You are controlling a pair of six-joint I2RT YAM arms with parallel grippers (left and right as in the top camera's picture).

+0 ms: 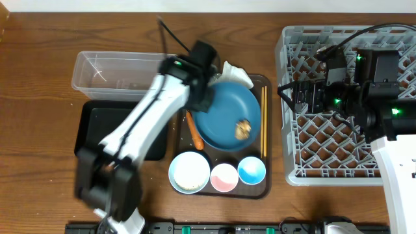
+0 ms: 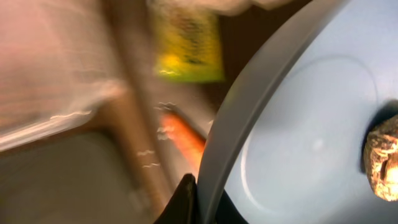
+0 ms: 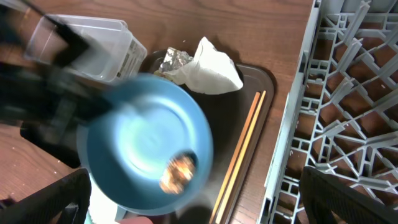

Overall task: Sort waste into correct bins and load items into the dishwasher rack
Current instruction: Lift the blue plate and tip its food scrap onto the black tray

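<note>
Overhead: the left gripper (image 1: 207,97) clamps the left rim of the large dark blue dish (image 1: 227,117) over the brown tray (image 1: 253,84), likely to tip out its brown food lump (image 1: 244,129). The right gripper (image 1: 290,95) hovers over the dishwasher rack (image 1: 344,149). Left wrist: a finger (image 2: 186,202) pinches that rim. Right wrist: its fingers (image 3: 59,199) are spread wide and empty above the wooden table (image 3: 273,37).

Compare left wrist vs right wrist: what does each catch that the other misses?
Left wrist only: the orange carrot beside the dish rim, and a close look at that rim pinched between the left hand fingertips.
Right wrist only: the chopsticks lying beside the dish, and the dishwasher rack along the right edge.
Both: the blue dish with the brown food lump on it. Both views are partly blurred.
</note>
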